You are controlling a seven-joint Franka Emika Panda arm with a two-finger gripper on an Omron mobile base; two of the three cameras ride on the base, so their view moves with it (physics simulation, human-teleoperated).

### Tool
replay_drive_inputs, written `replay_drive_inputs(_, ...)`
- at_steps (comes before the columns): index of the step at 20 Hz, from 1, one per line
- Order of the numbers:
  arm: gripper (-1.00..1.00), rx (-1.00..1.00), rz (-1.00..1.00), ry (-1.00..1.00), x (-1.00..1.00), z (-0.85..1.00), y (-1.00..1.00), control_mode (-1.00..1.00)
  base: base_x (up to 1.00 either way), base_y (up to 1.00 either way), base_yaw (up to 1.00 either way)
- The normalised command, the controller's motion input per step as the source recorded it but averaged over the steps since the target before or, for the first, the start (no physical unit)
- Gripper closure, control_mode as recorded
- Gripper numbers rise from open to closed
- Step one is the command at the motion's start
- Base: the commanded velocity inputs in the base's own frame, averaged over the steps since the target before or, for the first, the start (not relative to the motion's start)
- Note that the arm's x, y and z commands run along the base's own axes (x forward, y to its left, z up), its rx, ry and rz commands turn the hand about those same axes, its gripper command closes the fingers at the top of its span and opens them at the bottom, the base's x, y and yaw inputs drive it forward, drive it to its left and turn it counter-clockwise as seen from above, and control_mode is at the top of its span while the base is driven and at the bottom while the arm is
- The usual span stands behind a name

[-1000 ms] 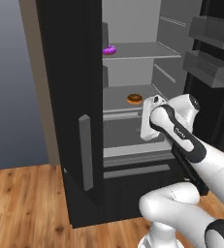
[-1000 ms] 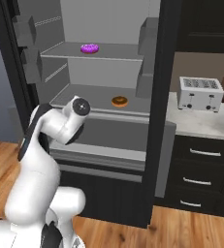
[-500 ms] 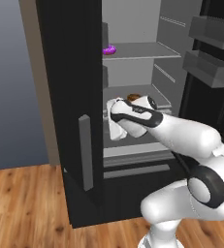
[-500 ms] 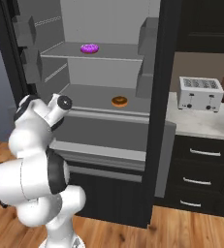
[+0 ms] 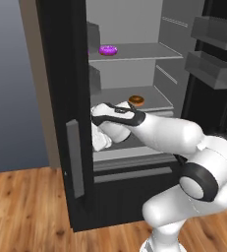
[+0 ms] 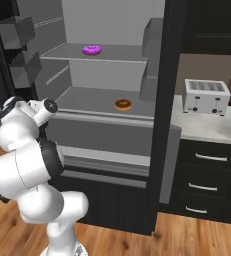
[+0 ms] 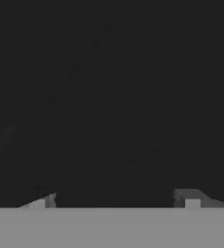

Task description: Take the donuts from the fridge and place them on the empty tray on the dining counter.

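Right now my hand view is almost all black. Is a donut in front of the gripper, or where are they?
Observer: No. In the left base view the hand is low, close to the edge of the black fridge door. The orange-brown donut lies on the shelf behind the wrist, deeper in the fridge.
Operator: And the purple one, is it on the same shelf?
Observer: No. The purple donut lies one shelf higher, well above the arm, with nothing touching it.
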Motion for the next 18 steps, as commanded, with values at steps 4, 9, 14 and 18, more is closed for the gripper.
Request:
replay_drive_inputs(4, -1.0, -0.02, 0.34, -0.15, -0.38, -0.21, 1.0, -1.0, 0.0, 0.0, 0.0)
replay_drive_inputs(9, -1.0, -0.03, 0.23, -0.2, -0.18, -0.04, 0.83, -1.0, 0.0, 0.0, 0.0)
replay_drive_inputs(14, -1.0, -0.11, 0.0, -0.3, -0.78, 0.02, -0.66, -1.0, 0.0, 0.0, 0.0)
replay_drive_inputs(18, -1.0, -0.04, -0.02, -0.13, -0.63, 0.0, -1.0, -1.0, 0.0, 0.0, 0.0)
